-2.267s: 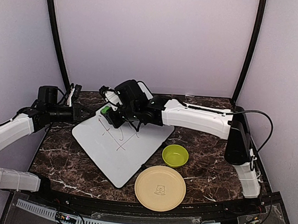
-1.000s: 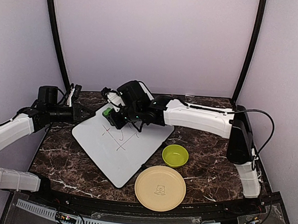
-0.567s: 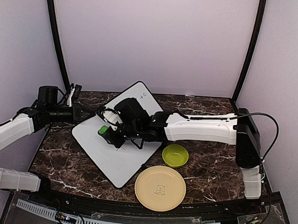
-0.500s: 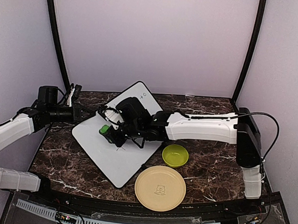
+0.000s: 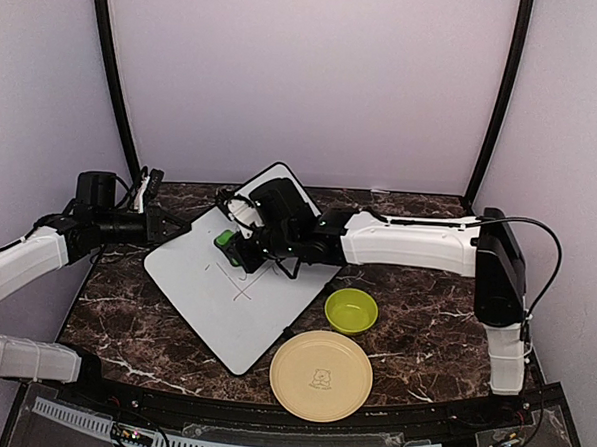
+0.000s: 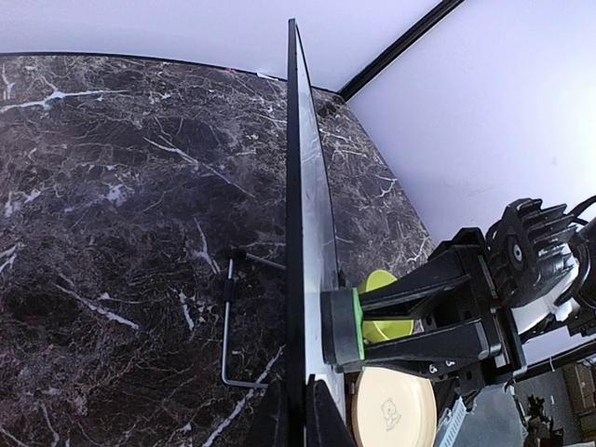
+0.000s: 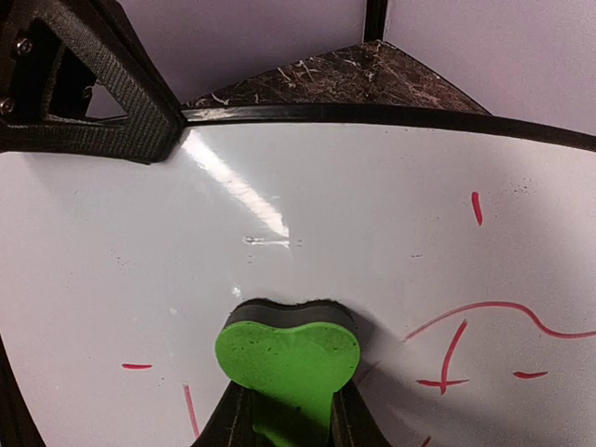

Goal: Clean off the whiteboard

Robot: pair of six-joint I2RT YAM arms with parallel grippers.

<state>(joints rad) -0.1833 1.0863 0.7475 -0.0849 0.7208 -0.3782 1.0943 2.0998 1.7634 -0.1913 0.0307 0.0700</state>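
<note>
Top view: the large white, black-rimmed whiteboard stands propped at a slant on the dark marble table, left of centre. Your left gripper is clamped on its left corner, and your right gripper grasps the green foam eraser against its face.

Left wrist view: press the pad flat against the braced board.

Right wrist view: sweep over the red marker strokes on either side of the pad.

You have one board, one eraser, one round lime bowl, one round beige plate, and at least six strokes.

whiteboard: glossy smooth white, glare streak, thin black rim | eraser: matt pitted green foam, dark felt-like base | table: polished dark marble-look | plate: matt beige | bowl: glossy lime
</note>
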